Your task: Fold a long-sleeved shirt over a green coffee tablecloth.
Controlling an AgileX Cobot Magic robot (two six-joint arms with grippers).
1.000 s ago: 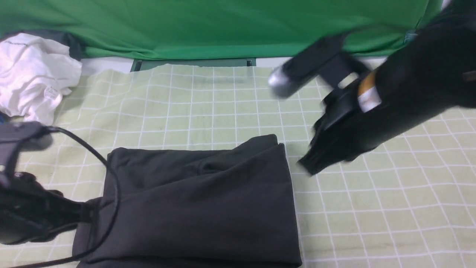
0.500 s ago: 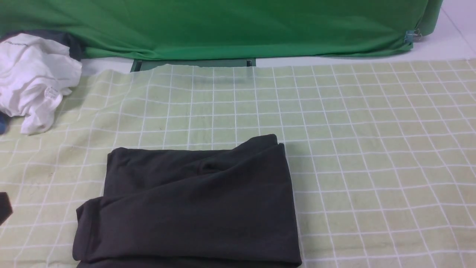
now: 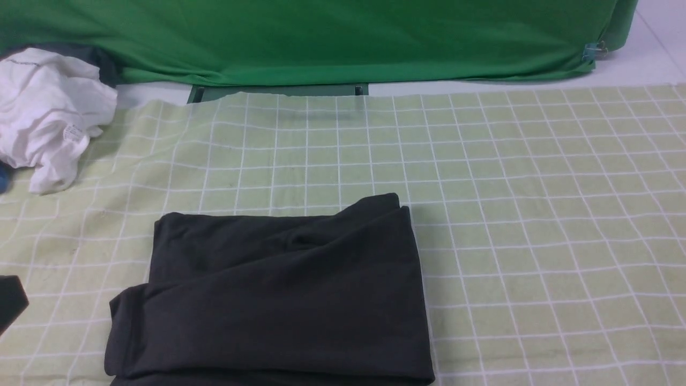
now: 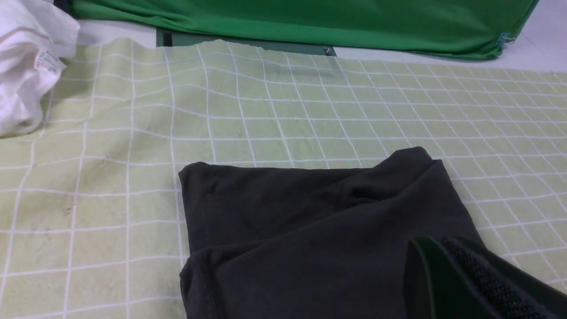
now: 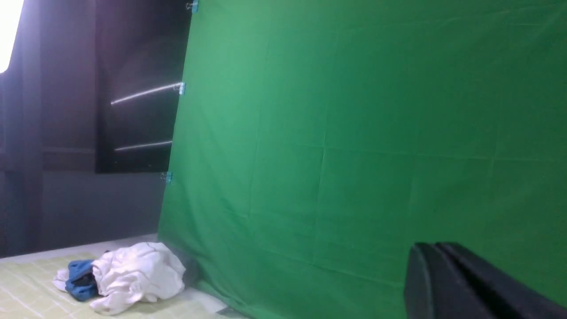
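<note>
The long-sleeved shirt (image 3: 278,289) lies folded into a black rectangle on the green coffee tablecloth (image 3: 536,214), near the front edge, left of centre. Its print is hidden inside the fold. In the left wrist view my left gripper (image 4: 432,240) is shut and empty, hovering off the near right part of the shirt (image 4: 310,230) without holding it. Only a dark tip of that arm (image 3: 10,300) shows at the front view's left edge. My right gripper (image 5: 432,244) is shut on nothing, raised and facing the green backdrop (image 5: 354,133). It is outside the front view.
A crumpled white garment (image 3: 48,112) sits at the far left corner of the tablecloth, with a blue cloth (image 5: 79,279) beside it. The plain deep-green backdrop (image 3: 321,37) hangs along the far edge.
Both arms have pulled out of the front view: the right one left the far right side, the left one drew back to the left edge. The folded shirt has not moved.
</note>
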